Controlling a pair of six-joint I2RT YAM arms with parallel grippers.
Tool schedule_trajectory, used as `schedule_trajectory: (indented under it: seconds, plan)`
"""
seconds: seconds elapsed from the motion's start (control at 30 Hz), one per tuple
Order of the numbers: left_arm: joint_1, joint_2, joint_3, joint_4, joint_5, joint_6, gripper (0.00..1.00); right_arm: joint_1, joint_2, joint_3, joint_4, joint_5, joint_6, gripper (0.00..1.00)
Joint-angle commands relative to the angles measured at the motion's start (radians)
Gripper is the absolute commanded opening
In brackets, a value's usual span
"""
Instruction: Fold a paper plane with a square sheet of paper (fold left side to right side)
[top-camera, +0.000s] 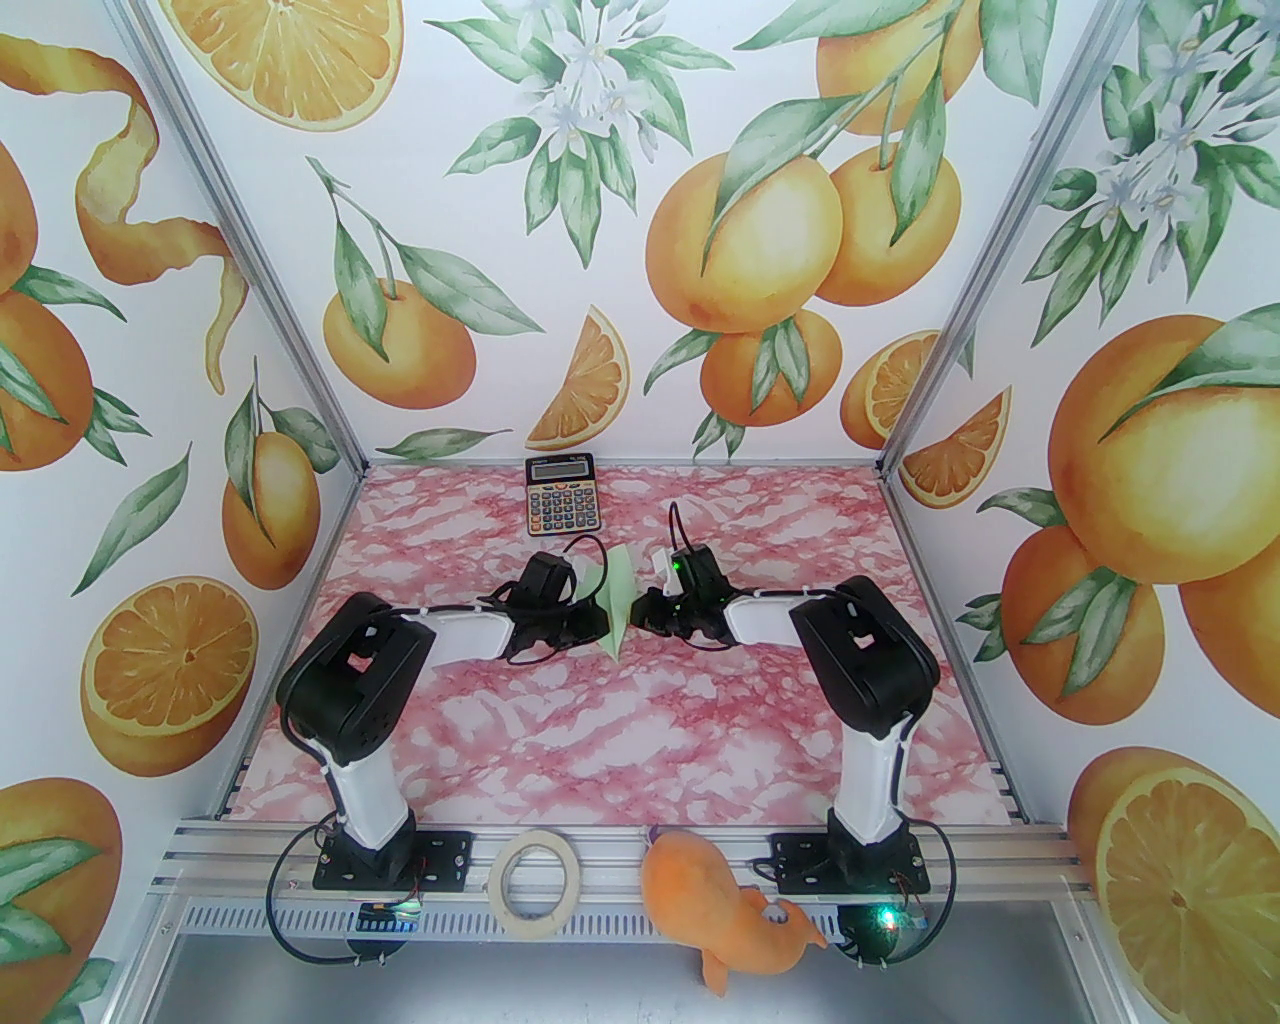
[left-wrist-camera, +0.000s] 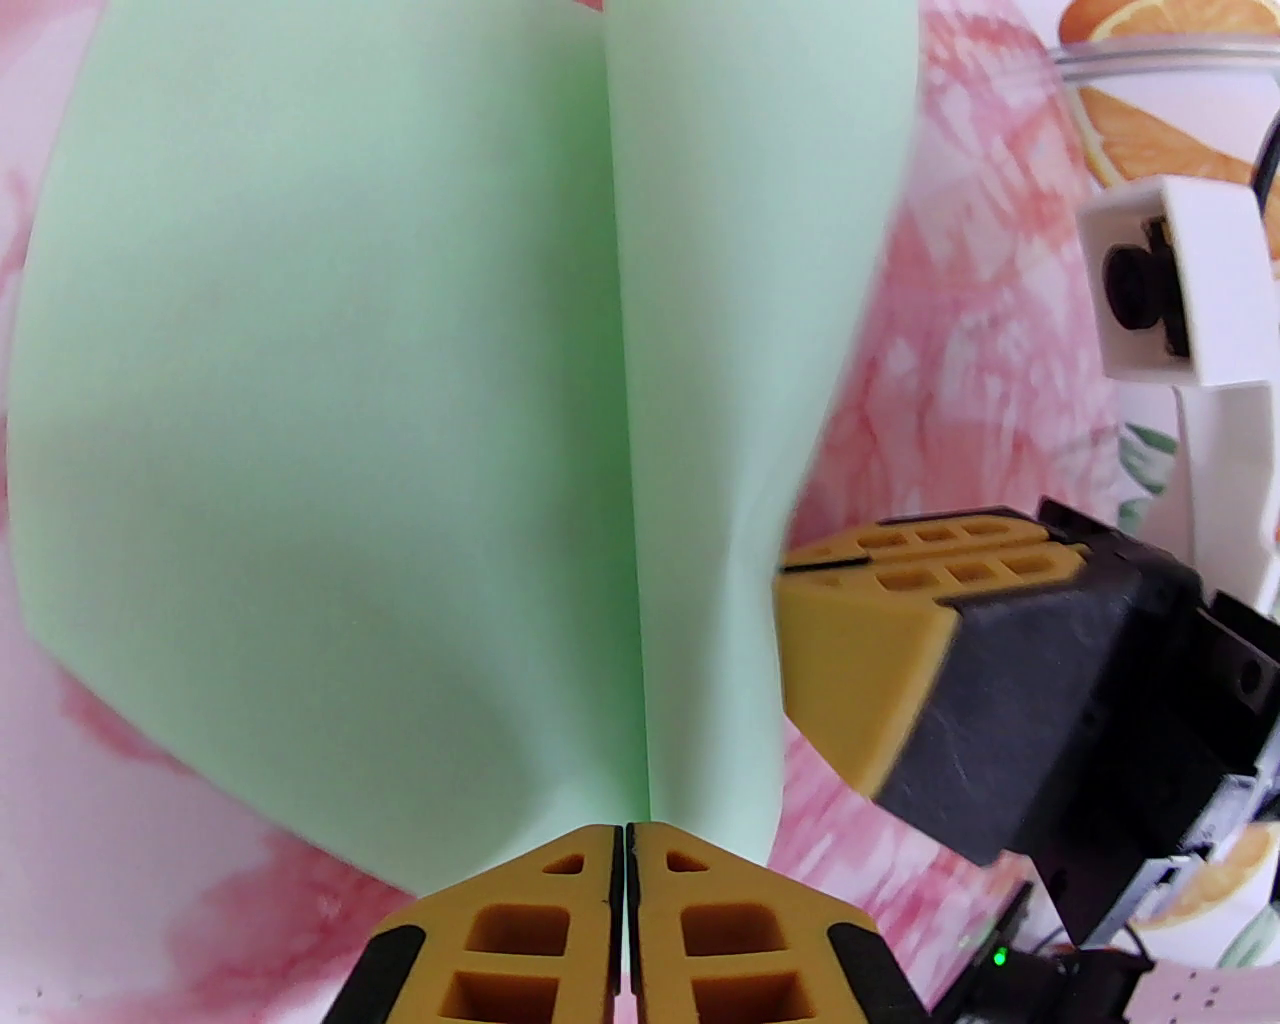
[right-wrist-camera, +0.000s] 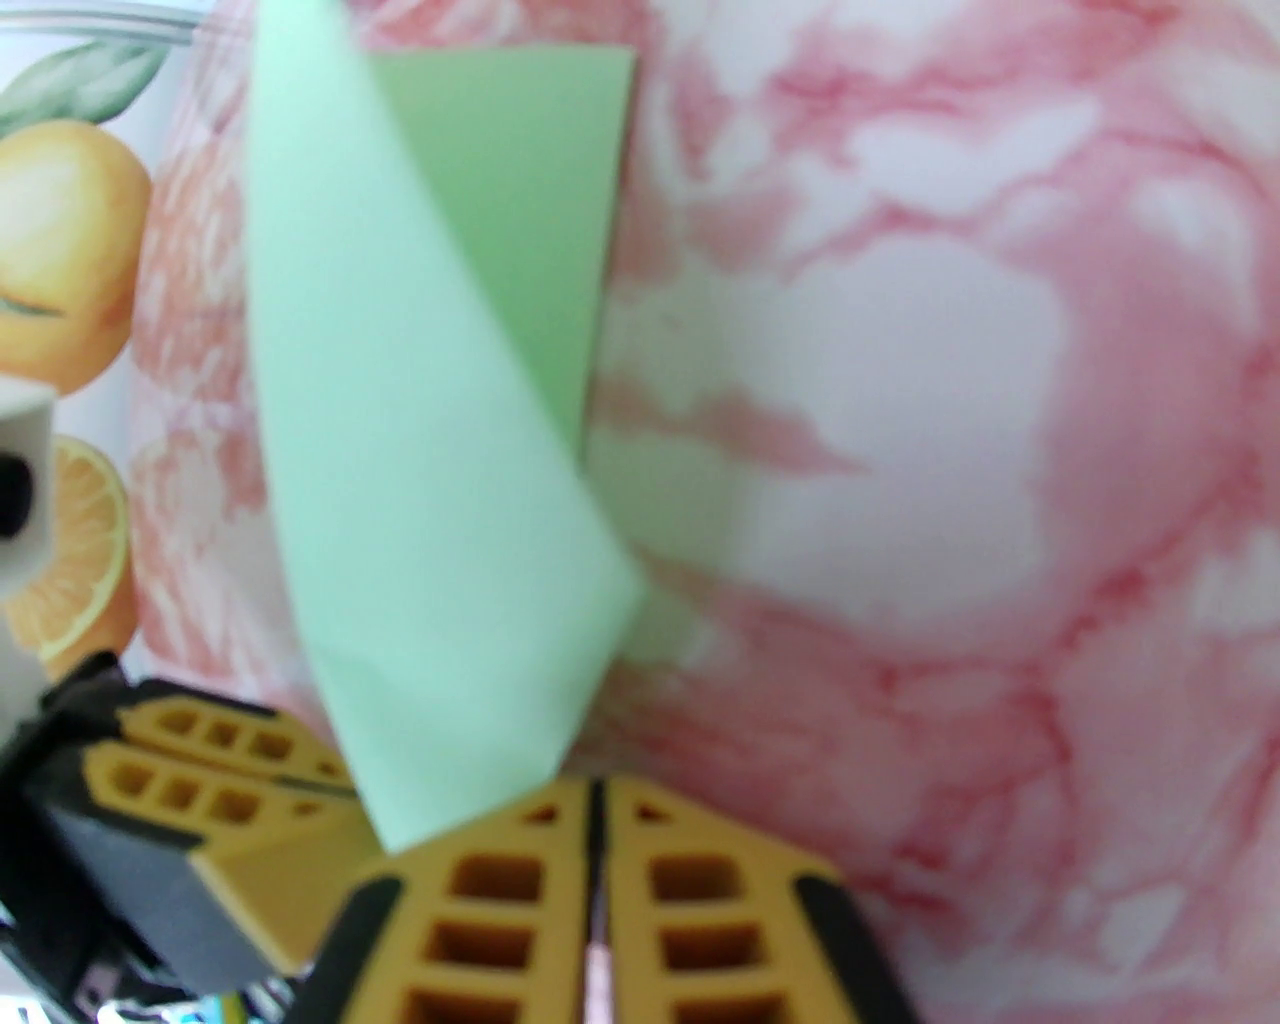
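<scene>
later fold in hand, plane not yet done

we see the thin pale green square sheet of paper (top-camera: 620, 600) held upright near the middle of the pink marbled table (top-camera: 600, 740), bent along one centre crease; the nose folds are made and the wing folds remain, we judge. the left gripper (left-wrist-camera: 623, 832) pinches it at the crease. the right gripper (right-wrist-camera: 597, 788) has its jaws almost together beside the sheet's edge, and we cannot tell whether it holds the sheet. the black-and-orange calculator (top-camera: 560, 495) bears writing too small to read.
</scene>
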Motion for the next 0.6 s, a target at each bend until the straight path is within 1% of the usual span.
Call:
schedule_trajectory:
  seconds: [0.0, 0.1, 0.27, 0.3, 0.37, 0.47, 0.57]
  plan:
    - [-0.003, 0.029, 0.02, -0.035, -0.006, 0.023, 0.08, -0.007, -0.025, 0.013, 0.011, 0.002, 0.017, 0.16]
    - [-0.005, 0.032, 0.029, -0.059, -0.013, 0.031, 0.08, -0.016, -0.037, 0.012, 0.026, -0.012, 0.028, 0.22]
    - [-0.006, 0.037, 0.048, -0.09, -0.026, 0.044, 0.08, -0.025, -0.069, 0.003, 0.038, -0.023, 0.039, 0.26]
    - [-0.007, 0.04, 0.053, -0.095, -0.027, 0.045, 0.07, -0.025, -0.081, 0.003, 0.034, -0.02, 0.035, 0.26]
    - [-0.01, 0.048, 0.06, -0.105, -0.031, 0.043, 0.07, -0.025, -0.101, 0.009, 0.012, -0.014, 0.017, 0.31]
    - [-0.014, 0.052, 0.071, -0.113, -0.036, 0.048, 0.07, -0.019, -0.132, 0.015, -0.012, -0.002, -0.009, 0.33]
    - [-0.017, 0.057, 0.076, -0.112, -0.033, 0.048, 0.07, -0.004, -0.148, 0.028, -0.029, -0.022, -0.03, 0.36]
